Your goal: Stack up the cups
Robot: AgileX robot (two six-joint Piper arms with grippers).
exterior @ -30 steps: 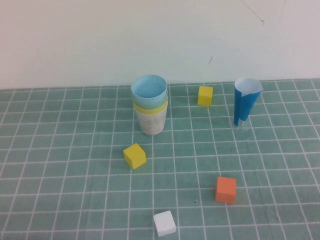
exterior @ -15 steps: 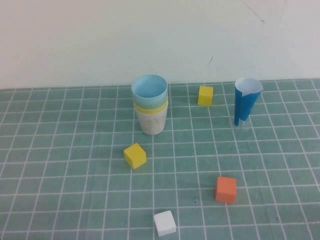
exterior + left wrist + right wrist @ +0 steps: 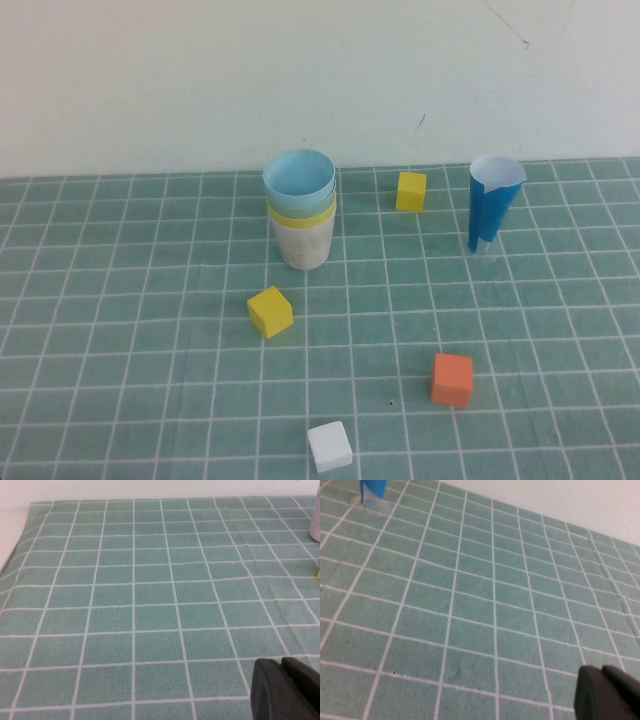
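The cups [image 3: 300, 208] stand nested in one stack at the back of the bench [image 3: 120, 330]: whitish at the bottom, a yellow rim above it, light blue on top, its inside bare. Nothing has shifted since a second ago. The left pincer [image 3: 286, 690] hangs low over bare cloth, clenched on nothing. The right pincer [image 3: 607, 692] likewise, clenched and clutching nothing.

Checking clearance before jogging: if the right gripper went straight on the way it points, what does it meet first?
Probably just the checked mat. The right gripper, shut, has only bare squares ahead; the dark-blue cone stands far off to one side. Depth is unclear.
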